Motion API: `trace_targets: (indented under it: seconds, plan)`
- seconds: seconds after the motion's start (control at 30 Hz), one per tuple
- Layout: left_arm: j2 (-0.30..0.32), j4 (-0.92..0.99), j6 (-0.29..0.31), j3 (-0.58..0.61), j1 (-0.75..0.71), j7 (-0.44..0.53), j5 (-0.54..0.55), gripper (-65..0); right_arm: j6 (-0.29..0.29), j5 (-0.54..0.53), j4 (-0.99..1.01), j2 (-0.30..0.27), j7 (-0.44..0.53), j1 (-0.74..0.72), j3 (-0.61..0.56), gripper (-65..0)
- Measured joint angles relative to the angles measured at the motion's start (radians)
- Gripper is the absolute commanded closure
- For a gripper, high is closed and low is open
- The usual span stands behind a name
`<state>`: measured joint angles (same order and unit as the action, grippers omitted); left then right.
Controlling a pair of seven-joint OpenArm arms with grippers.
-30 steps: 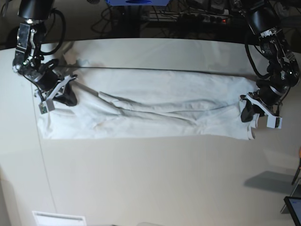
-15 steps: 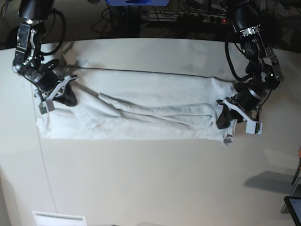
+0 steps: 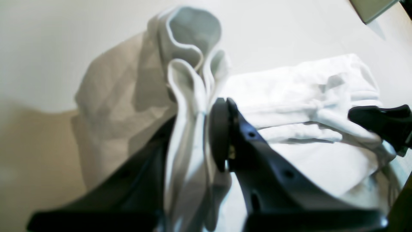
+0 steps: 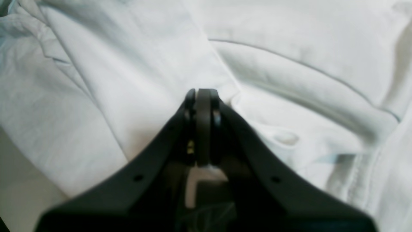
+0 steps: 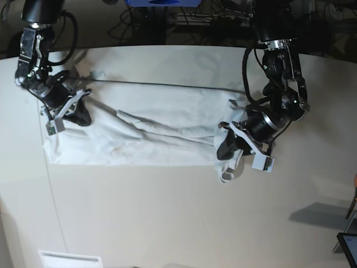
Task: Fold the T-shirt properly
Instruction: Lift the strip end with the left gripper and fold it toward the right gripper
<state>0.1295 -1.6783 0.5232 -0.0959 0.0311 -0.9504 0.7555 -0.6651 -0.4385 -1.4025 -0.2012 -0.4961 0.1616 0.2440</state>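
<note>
The white T-shirt (image 5: pixel 156 123) lies as a long wrinkled band across the table (image 5: pixel 167 212). My left gripper (image 5: pixel 227 152), on the right in the base view, is shut on the shirt's right end, which hangs bunched and raised above the table. In the left wrist view folds of the T-shirt (image 3: pixel 190 80) stand clamped in that gripper (image 3: pixel 193 138). My right gripper (image 5: pixel 78 116) is shut at the shirt's left end. The right wrist view shows this gripper (image 4: pixel 201 93) with its tips down on the T-shirt (image 4: pixel 289 42), no cloth seen between them.
Cables and dark gear (image 5: pixel 223 17) run along the table's far edge. A thin dark line (image 5: pixel 167 84) crosses the table just behind the shirt. A white label (image 5: pixel 70 259) lies at the front left, and a dark object's corner (image 5: pixel 348 245) shows at the front right.
My left gripper has carried the shirt's right end leftward, toward the middle, so the band is shorter. The right arm has stayed put.
</note>
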Motion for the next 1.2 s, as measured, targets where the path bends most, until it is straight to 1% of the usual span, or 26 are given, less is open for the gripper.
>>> trace_targets:
  seconds: [0.07, 0.17, 0.27, 0.37, 0.47, 0.6, 0.7, 1.0, 1.2]
  plan:
    - [-0.011, 0.001, -0.005, 0.000, 0.007, 0.001, 0.000, 0.0, 0.000, 0.000, 0.000, 0.000, 0.000, 0.000, 0.000, -0.7]
    - [-0.024, 0.001, -0.039, 0.000, 0.008, 0.001, -0.001, 0.0, 0.000, 0.000, 0.000, 0.000, 0.001, 0.000, 0.000, -0.7]
    - [-0.039, 0.002, -0.049, 0.008, 0.008, 0.004, -0.001, 0.0, 0.000, 0.000, 0.000, 0.000, 0.000, 0.000, 0.000, -0.7]
    - [-0.030, 0.002, -0.049, 0.087, 0.008, 0.002, -0.007, 0.0, 0.000, 0.000, 0.000, 0.000, -0.001, 0.000, 0.000, -0.7]
    - [-0.041, 0.013, -0.047, 0.115, 0.008, 0.004, -0.001, 0.0, 0.000, 0.000, 0.000, 0.000, 0.000, 0.000, 0.000, -0.7]
    - [-0.037, 0.043, -0.049, 0.108, 0.008, 0.004, 0.000, 0.0, 0.000, 0.000, 0.000, 0.000, 0.000, 0.000, 0.000, -0.7]
    - [-0.035, 0.053, -0.081, 0.107, 0.002, 0.004, 0.000, 0.0, 0.000, 0.000, 0.000, 0.000, 0.000, 0.000, 0.000, -0.7]
    - [-0.032, 0.055, -0.082, 0.116, -0.001, 0.004, 0.000, 0.0, 0.000, 0.000, 0.000, 0.000, 0.000, 0.000, 0.000, -0.7]
    - [-0.032, 0.142, -0.082, 0.116, 0.000, 0.011, 0.003, 0.0, 0.000, 0.000, 0.000, 0.000, 0.000, 0.000, 0.000, -0.7]
